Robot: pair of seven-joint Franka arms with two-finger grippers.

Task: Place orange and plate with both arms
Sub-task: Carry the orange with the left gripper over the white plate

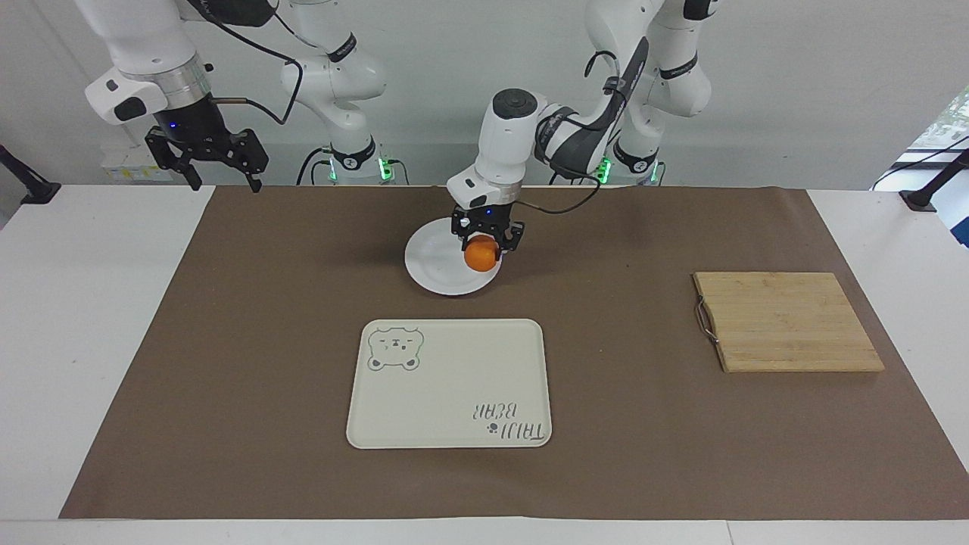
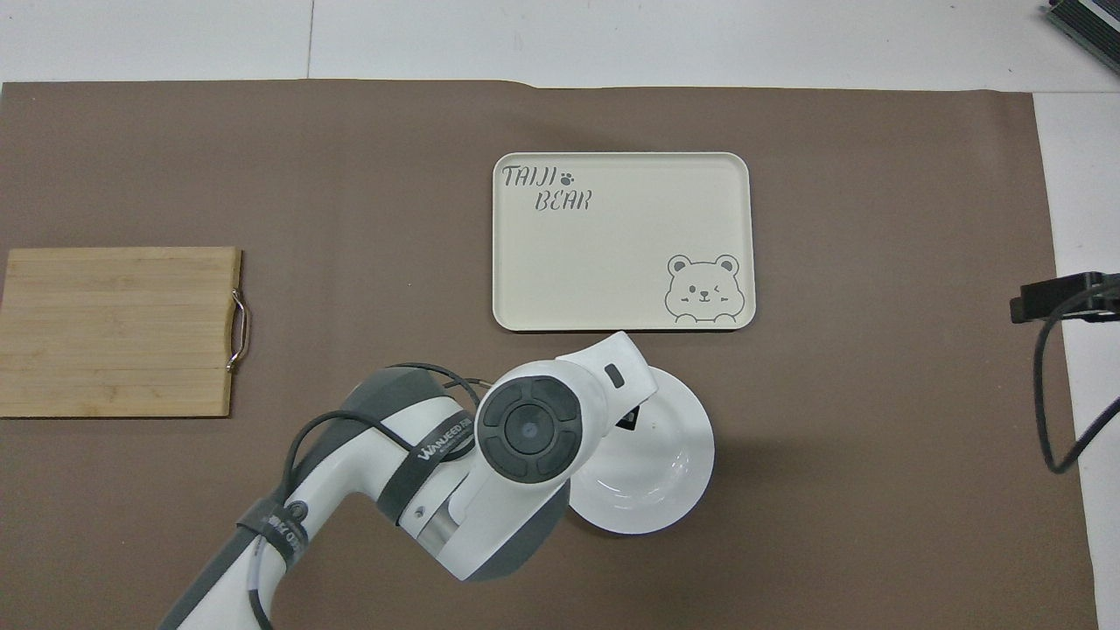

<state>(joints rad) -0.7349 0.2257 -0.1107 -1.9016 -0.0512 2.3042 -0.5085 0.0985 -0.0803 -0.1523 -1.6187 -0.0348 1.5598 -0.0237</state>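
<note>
The orange (image 1: 481,255) hangs in my left gripper (image 1: 484,244), which is shut on it. It is over the white plate (image 1: 433,266), above the part of the well toward the left arm's end of the table. I cannot tell whether the orange touches the plate. In the overhead view the left arm's wrist covers the orange and part of the plate (image 2: 674,477). My right gripper (image 1: 225,182) waits open and holds nothing, raised over the table's edge at the right arm's end.
A cream tray with a bear drawing (image 1: 450,386) (image 2: 612,254) lies just farther from the robots than the plate. A wooden cutting board with a metal handle (image 1: 787,322) (image 2: 118,328) lies toward the left arm's end. A brown mat (image 1: 227,341) covers the table.
</note>
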